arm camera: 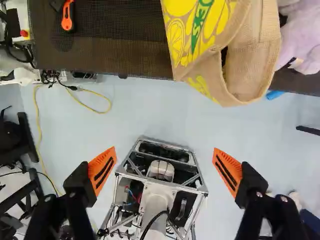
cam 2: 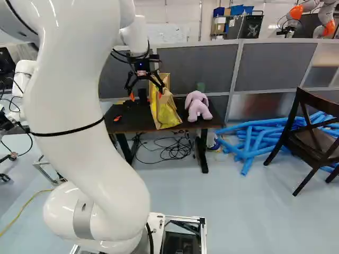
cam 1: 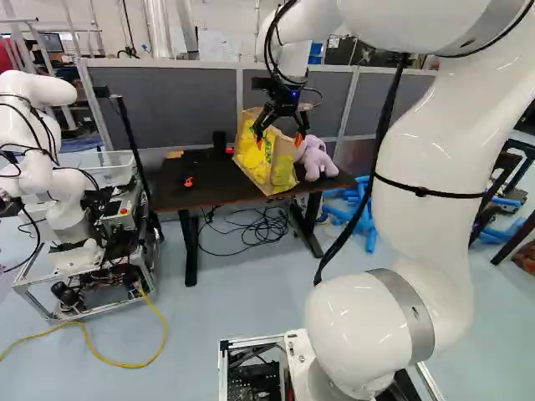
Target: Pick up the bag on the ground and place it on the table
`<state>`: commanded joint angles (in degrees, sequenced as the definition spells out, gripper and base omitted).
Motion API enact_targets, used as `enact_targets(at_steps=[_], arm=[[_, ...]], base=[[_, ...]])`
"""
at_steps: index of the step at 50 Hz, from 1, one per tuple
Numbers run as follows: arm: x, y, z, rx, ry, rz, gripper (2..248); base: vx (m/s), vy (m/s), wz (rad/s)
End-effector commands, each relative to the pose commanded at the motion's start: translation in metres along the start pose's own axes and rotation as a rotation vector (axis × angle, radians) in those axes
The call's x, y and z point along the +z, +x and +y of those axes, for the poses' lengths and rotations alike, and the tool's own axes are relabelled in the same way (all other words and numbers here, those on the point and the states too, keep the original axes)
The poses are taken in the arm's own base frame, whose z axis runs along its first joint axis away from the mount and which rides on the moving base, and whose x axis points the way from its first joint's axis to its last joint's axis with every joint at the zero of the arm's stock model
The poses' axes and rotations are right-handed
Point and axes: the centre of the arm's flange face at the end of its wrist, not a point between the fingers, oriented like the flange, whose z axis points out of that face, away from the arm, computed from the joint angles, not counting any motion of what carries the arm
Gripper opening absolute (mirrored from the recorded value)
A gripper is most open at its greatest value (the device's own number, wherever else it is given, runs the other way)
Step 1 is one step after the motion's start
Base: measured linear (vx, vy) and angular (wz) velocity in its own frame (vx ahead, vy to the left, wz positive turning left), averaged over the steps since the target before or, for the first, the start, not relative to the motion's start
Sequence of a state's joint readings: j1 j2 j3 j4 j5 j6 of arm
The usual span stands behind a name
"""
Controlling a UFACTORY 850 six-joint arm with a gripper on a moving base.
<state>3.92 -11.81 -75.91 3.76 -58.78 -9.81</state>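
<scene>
the woven bag (arm camera: 217, 25) is found on the table (arm camera: 120, 50), overhanging its near edge, apart from the gripper (arm camera: 164, 154), whose fingers are spread wide; soft, light, coarse cloth is expected to sag, so any hold is best taken at the rim.

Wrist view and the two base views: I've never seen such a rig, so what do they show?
A white robot arm on a mobile base. Two cameras look ahead from behind it, left and right; the third looks along its black hand from the wrist.

On the dark table are a yellow-and-tan bag, jutting past the edge, a purple soft toy beside it, and an orange-and-black tool. The hand is open, holding nothing.
</scene>
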Motion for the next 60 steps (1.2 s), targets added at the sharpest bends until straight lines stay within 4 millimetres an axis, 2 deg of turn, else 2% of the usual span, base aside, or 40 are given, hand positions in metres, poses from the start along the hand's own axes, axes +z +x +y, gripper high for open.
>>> enact_targets(at_steps=[32,60], arm=[[0.038,-0.025,0.005,0.033,-0.039,0.161,247],[0.083,-0.064,0.010,0.068,-0.082,0.360,247]], base=[[0.000,0.000,0.000],[0.000,0.000,0.000]])
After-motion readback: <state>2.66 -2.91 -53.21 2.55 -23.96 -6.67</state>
